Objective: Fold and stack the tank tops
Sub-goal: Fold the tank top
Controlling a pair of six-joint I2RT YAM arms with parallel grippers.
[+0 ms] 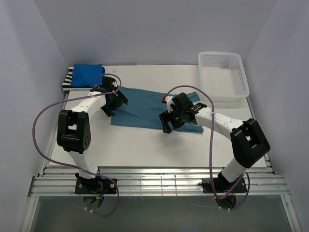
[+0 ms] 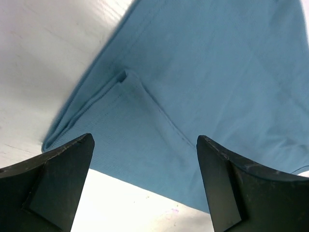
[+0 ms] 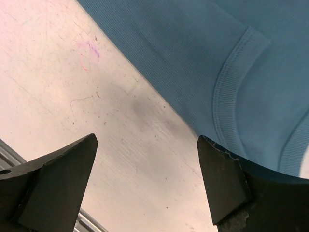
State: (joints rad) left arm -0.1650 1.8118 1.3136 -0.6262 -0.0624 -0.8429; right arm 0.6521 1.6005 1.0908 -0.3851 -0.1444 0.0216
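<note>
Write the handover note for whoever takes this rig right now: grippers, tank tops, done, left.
Left gripper: open, empty, above the left end of the muted teal-blue cloth tank top.
Right gripper: open, empty, above its front edge, right of the middle.
Done: bright royal blue cloth top folded, lying on the black-and-white striped cloth top at the far-left corner.
Left: finish folding the teal top, lying mid-table, then stack it there.

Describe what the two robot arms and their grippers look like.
Both the left arm and right arm have white links with blocky black joints, and a purple cable loops along each. The left gripper and right gripper each have two black wedge-shaped fingers. A red spot marks the right one.
</note>
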